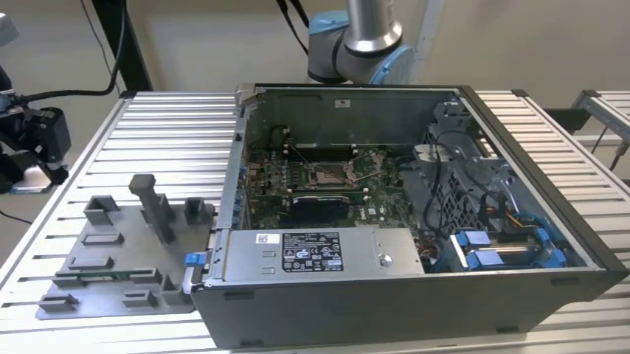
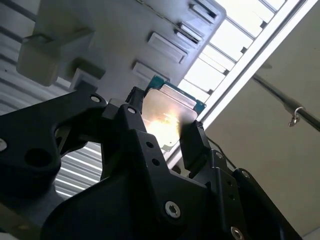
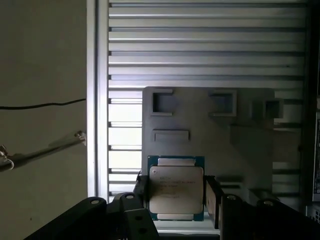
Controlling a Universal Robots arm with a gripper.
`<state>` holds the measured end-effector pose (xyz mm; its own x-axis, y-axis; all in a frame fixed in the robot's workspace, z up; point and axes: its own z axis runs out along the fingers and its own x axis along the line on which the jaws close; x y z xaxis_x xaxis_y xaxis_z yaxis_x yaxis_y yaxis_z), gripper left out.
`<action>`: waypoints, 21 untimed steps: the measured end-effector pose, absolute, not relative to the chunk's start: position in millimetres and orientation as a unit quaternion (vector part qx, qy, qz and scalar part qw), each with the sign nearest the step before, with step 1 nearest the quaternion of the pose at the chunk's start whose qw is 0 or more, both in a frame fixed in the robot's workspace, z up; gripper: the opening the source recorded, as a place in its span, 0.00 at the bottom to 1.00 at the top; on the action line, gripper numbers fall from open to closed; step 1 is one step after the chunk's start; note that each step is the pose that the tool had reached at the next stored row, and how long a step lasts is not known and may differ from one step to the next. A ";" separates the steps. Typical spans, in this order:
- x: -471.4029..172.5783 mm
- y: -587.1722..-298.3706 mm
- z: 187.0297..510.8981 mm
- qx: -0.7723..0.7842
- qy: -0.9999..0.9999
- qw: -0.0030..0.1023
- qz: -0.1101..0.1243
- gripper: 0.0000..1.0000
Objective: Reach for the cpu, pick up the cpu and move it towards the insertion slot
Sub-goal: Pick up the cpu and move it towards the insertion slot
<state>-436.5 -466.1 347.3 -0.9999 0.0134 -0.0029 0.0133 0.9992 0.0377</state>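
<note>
The cpu (image 3: pixel 176 189) is a flat square chip with a pale silver face and a blue-green edge, and it also shows in the second wrist view (image 2: pixel 167 120). My gripper (image 3: pixel 176 194) is shut on it, one black finger on each of two opposite sides (image 2: pixel 165 127). It hangs above the grey fixture plate (image 3: pixel 210 135), near the table's edge. In the exterior view the black gripper assembly (image 1: pixel 37 155) sits at the far left, well away from the case. The insertion slot (image 1: pixel 330 175), a square socket with a shiny metal frame, lies on the green board inside the open case.
The open computer case (image 1: pixel 423 88) fills the exterior view's middle and right, with cables and blue drive parts (image 1: pixel 492 247) inside. The grey fixture plate (image 1: pixel 118 258) carries upright blocks (image 1: pixel 153 206). The ribbed metal table (image 1: pixel 167 140) lies under the plate and the case.
</note>
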 end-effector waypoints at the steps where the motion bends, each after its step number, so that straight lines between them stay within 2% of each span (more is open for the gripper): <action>1: -436.5 -466.1 349.1 0.007 1.000 0.002 0.019 0.00; 8: -436.5 -466.1 371.9 0.007 1.000 0.002 0.019 0.00; 21: -436.5 -466.1 388.9 0.007 1.000 0.002 0.019 0.00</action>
